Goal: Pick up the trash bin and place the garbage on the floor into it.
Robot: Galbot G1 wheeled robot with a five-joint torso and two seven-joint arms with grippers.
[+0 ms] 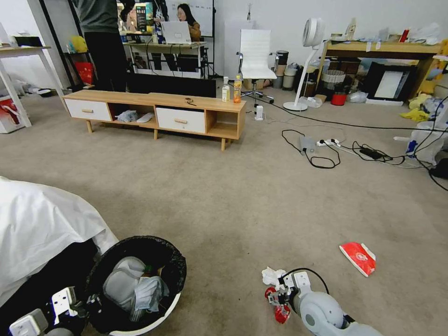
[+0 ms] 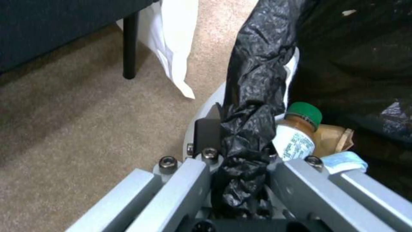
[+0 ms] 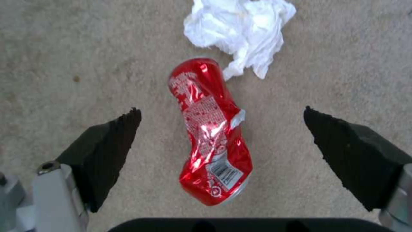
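the left claw (image 2: 240, 161) is clamped on the rim of the trash bin (image 1: 140, 322), with the black bag (image 2: 257, 96) bunched between its fingers. in the head view the bin sits at the near left, just beside a white cloth (image 1: 42, 219). inside the bin lie a green-capped bottle (image 2: 296, 135), a brown paper bag (image 2: 332, 137) touching it, and a light blue face mask and a grey-white container (image 1: 135, 284).

the right claw (image 3: 221, 151) hangs over the carpet floor (image 1: 233, 196) at the near right, its fingers (image 3: 107, 151) spread wide apart. the crushed red can (image 3: 210, 135) lies flat on the floor between them, touching neither. a crumpled white tissue (image 3: 240, 29) lies on the floor just beyond the can, one corner touching it.

farther right on the floor lies a flat red packet (image 1: 358, 257), well apart from the can.

far across the floor stands a low wooden cabinet (image 1: 158, 112) with two upright bottles (image 1: 232, 89) at its right end.
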